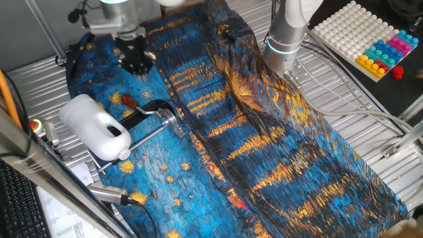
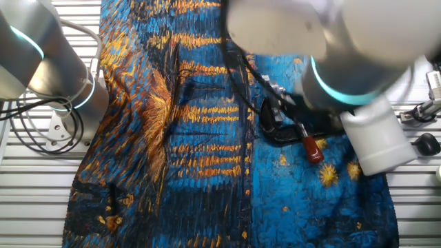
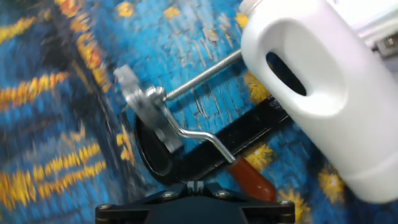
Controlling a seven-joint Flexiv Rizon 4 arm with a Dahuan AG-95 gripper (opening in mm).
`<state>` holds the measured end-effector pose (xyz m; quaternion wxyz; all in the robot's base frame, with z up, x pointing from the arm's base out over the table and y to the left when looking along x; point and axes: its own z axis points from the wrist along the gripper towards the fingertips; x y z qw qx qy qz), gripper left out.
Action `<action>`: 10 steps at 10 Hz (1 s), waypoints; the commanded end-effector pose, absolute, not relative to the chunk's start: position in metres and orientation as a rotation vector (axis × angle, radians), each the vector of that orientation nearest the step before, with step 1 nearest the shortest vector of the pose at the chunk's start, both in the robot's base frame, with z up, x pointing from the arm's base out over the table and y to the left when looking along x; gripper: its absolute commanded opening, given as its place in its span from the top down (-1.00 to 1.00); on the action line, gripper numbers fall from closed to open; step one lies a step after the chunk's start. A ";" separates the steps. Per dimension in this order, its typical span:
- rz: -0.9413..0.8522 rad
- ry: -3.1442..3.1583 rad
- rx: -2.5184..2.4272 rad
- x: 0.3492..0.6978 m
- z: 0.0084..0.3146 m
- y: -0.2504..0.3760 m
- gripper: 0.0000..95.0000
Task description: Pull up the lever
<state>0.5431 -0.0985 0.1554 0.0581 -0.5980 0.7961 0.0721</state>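
The lever's dark red sleeve (image 1: 127,101) lies low on the blue painted cloth, at the end of a thin bent silver bar on the black-and-silver clamp (image 1: 155,116). The sleeve also shows in the other fixed view (image 2: 311,149) and in the hand view (image 3: 252,180), just right of my fingertips. My gripper (image 1: 137,61) hangs above and behind the lever, apart from it. In the hand view the gripper (image 3: 196,185) has its jaws together and holds nothing. In the other fixed view my arm hides the gripper.
A big white jug (image 1: 96,125) lies right beside the clamp, over a long silver rod (image 3: 199,78). A second arm's base (image 1: 287,39) stands at the back. A white pegboard with coloured blocks (image 1: 357,30) sits at the far right. The cloth (image 1: 277,152) is wrinkled.
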 end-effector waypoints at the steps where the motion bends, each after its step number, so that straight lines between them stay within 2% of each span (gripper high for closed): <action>1: 0.116 2.199 -2.232 0.567 0.133 -0.133 1.00; 3: 0.098 2.112 -2.332 0.574 0.117 -0.148 1.00; 8: 0.020 2.139 -2.320 0.576 0.116 -0.151 1.00; 10: 0.132 2.069 -2.274 0.576 0.116 -0.151 1.00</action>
